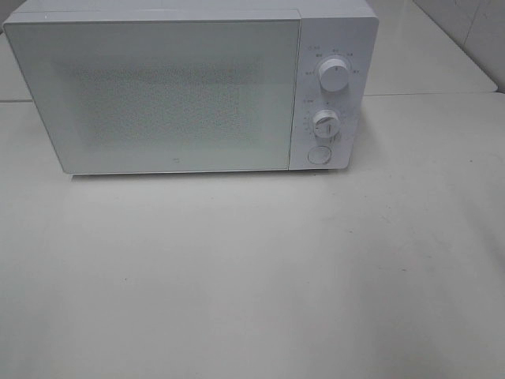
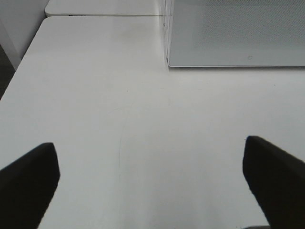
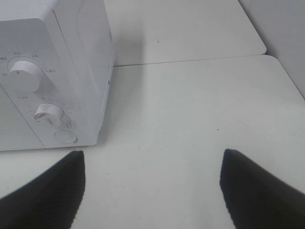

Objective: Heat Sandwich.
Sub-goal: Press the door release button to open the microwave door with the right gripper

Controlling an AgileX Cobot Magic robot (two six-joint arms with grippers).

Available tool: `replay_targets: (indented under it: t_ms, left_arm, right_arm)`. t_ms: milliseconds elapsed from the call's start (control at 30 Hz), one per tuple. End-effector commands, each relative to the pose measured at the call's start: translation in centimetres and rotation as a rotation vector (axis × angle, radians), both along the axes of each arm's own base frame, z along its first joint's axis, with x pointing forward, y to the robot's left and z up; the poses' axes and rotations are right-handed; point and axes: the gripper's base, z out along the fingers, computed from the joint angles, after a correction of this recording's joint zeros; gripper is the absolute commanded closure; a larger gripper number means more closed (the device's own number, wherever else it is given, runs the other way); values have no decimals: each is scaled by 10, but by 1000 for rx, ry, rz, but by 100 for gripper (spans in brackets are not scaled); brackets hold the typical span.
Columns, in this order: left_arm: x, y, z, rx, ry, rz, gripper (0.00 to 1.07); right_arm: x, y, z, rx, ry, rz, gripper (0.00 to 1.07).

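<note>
Your left jaws and right jaws hang wide open and empty over the worktop [image 1: 252,284]. No sandwich shows anywhere. The microwave [image 1: 173,95], in the upper frame, is shut, and its door hides any contents. To open it, I'd press the round button [image 1: 318,155], lower right of its panel, squarely.

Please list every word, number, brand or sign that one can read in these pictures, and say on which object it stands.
No text can be read in any view.
Marks around the upper knob of the microwave: too small and blurred to read.
Marks around the lower knob: also blurred.
Small mark low on the door: too small to tell.
</note>
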Motion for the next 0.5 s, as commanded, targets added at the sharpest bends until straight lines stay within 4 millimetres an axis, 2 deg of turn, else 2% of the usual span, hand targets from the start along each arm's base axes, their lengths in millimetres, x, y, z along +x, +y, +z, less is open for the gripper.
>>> replay_targets:
  t_ms: [33,233,500]
  left_arm:
    - [-3,0,-1,0,-23,3,4]
    - [-3,0,-1,0,-23,3,4]
    - [-3,0,-1,0,-23,3,4]
  right_arm:
    - [14,-2,-4,-1,-29,-12,31]
    - [38,-3,-14,-4,-62,-21,31]
    - [52,-3,-26,-17,-124,-22,31]
